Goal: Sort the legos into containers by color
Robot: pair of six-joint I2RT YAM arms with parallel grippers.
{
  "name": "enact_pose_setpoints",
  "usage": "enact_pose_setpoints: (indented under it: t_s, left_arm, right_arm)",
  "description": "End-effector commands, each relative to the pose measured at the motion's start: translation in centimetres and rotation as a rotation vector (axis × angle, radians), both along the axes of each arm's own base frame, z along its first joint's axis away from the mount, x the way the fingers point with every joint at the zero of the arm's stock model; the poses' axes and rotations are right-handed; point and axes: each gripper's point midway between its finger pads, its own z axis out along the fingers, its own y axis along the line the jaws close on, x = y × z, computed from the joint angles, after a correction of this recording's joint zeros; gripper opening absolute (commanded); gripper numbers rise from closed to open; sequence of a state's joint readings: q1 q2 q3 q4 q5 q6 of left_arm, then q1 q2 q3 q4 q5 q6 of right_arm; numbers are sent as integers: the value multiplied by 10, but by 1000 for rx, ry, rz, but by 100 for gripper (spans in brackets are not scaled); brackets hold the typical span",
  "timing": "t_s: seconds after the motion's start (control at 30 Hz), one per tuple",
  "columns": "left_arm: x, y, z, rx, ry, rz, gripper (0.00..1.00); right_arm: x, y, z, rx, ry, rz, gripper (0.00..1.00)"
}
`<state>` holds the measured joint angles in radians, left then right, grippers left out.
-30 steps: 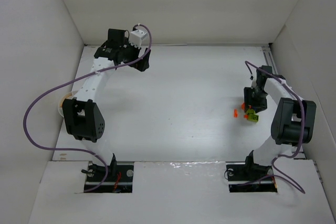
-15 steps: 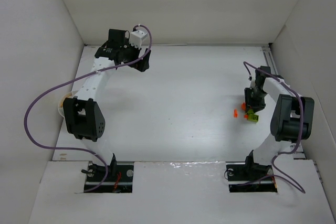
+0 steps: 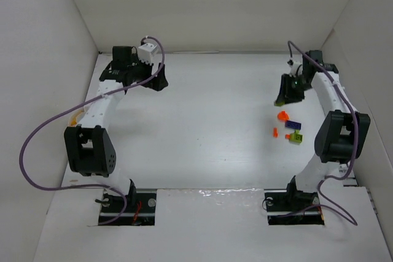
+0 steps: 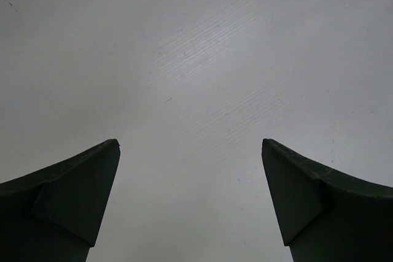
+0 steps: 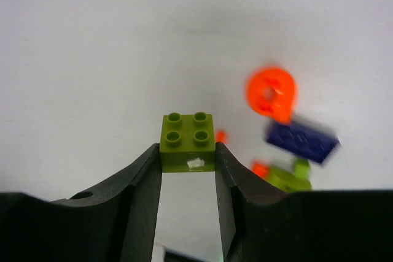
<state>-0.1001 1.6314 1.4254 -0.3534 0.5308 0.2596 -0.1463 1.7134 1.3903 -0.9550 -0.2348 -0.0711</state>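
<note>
White walls box in a white table, with both arms reaching out from its near edge. At the far left, the left end effector hangs over bare table with its two dark fingers spread wide apart and nothing between them. A purple cable loops out from that arm.

At the far right, the right end effector is clamped on a green brick. The brick is a square one with four studs, pinched by its two sides at the very fingertips, with its studs facing the wrist camera.

The other legos lie in a loose cluster on the table, just nearer the arm bases than that end effector. An orange round piece lies closest to the held brick. A blue brick sits just beside it, and a green piece lies next to that. Two small orange bits sit at the cluster's edge, one of them close against the green piece. In the wrist view this cluster is blurred, so finer shapes cannot be told.
</note>
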Motion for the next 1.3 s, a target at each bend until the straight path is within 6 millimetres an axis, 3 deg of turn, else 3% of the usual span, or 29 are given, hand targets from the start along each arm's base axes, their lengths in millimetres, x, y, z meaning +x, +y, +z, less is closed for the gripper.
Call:
enact_pose_setpoints:
  t_s: [0.0,0.03,0.07,0.13,0.17,0.23,0.27,0.37,0.4,0.43,0.5,0.53,0.57,0.67,0.73,0.77,0.87,0.93,1.07,1.27]
  left_arm:
    - [-18,-13,60,-98,-182,-100,100]
    - [-22,-14,61,-97,-189,-114,100]
    - [-26,-16,64,-98,-196,-134,100]
    - [-34,-17,66,-112,-188,-169,100]
    - [-38,-19,64,-118,-180,-189,100]
    - [-46,-25,74,-147,-196,-231,100]
    - [-47,-27,76,-155,-205,-243,100]
    - [-54,-40,88,-171,-233,-277,100]
    - [-54,-43,87,-152,-247,-288,100]
    - [-56,-50,87,-144,-257,-315,98]
    - [-58,-54,83,-127,-269,-343,95]
    - [-59,-54,80,-119,-268,-348,94]
    - [-59,-58,81,-112,-288,-367,92]
    - [-68,-73,82,-118,-348,-466,80]
    - [-77,-80,77,-160,-368,-527,74]
    - [-80,-84,79,-175,-381,-527,74]
    - [-73,-90,89,-194,-462,-517,70]
    - [-67,-97,98,-244,-492,-496,63]
    - [-61,-111,122,-342,-544,-477,61]
    - [-71,-124,131,-468,-610,-502,59]
  right_arm:
    - [31,76,61,288,-96,118,18]
    - [33,108,77,396,-104,184,17]
    - [48,124,92,447,-127,219,17]
    - [50,156,106,529,-116,283,17]
    - [48,184,124,588,-137,368,17]
    - [49,211,127,660,-104,413,16]
    - [44,234,137,740,-91,468,16]
    - [56,268,153,864,-65,507,16]
    - [50,284,170,920,-67,563,16]
    - [52,292,166,950,-29,557,16]
    - [46,307,179,1037,-9,614,14]
    - [48,309,176,1065,15,610,14]
    - [52,313,188,1109,13,612,14]
    - [46,319,196,1244,175,601,12]
    - [47,318,205,1305,163,712,10]
    - [49,318,203,1319,298,621,10]
    - [51,324,210,1312,203,709,9]
    - [53,325,204,1316,227,703,9]
    - [50,333,202,1316,246,713,9]
    - [44,340,208,1314,247,738,9]
